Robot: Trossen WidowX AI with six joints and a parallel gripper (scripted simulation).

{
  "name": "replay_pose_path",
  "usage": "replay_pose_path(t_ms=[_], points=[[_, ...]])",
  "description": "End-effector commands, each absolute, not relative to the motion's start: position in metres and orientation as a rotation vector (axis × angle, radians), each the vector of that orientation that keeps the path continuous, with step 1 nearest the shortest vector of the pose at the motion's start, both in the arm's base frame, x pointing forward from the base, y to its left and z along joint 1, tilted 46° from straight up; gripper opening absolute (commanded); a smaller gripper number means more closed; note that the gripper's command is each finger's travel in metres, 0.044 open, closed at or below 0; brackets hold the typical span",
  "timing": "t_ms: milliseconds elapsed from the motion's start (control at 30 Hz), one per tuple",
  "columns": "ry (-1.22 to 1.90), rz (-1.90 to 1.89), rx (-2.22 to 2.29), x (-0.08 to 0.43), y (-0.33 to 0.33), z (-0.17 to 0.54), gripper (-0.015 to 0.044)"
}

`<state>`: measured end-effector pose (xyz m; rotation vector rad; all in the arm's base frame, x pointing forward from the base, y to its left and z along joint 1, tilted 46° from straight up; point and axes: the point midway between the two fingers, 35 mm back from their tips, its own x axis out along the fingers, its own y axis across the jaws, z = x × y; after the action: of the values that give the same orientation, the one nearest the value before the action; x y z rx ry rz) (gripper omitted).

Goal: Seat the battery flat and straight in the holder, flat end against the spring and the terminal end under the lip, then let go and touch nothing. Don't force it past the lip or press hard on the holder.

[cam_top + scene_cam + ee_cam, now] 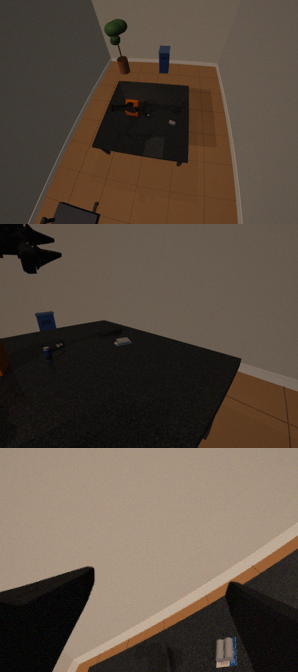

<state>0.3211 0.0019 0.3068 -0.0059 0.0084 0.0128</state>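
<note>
A blue battery (47, 355) with a pale top end stands upright on the dark table (165, 96) (138, 395). A small dark holder with shiny metal parts (59, 345) lies just behind it in the exterior view. Its spring and lip are too small to tell apart. My gripper (57, 248) (162, 581) is open, with nothing between its fingers, and hangs well above the table. Neither the battery nor the holder shows in the wrist view. In the top view both are tiny and dark beside the arm.
A white and blue pack with grey cylinders (172, 122) (123, 341) (224, 650) lies toward the table's far side. A long dark object (175, 111) (110, 332) lies near it. An orange plate (136, 113) (3, 359) is at the arm's base. A blue bin (164, 63) (47, 323) stands beyond the table.
</note>
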Motion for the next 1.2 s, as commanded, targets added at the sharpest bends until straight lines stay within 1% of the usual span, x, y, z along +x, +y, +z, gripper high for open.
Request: replay_pose_path(t_ms=[0,67,233,333,467,600,733,1000,1167], points=[[0.023,0.008,-0.003,0.323,0.001,0.303,0.0374],[0.137,-0.03,0.016,0.334,-0.002,0.277,0.0321],[0.553,-0.193,0.021,0.351,-0.013,0.176,0.019],[0.783,-0.297,-0.027,0.343,-0.02,0.123,0.0111],[1.052,-0.43,-0.147,0.321,-0.03,0.067,0.0006],[1.288,-0.554,-0.325,0.292,-0.042,0.029,0.0],[1.476,-0.655,-0.54,0.264,-0.054,0.008,0.0],[1.503,-0.669,-0.58,0.26,-0.056,0.005,0.0],[1.503,-0.666,-0.578,0.261,-0.081,-0.021,0.0]])
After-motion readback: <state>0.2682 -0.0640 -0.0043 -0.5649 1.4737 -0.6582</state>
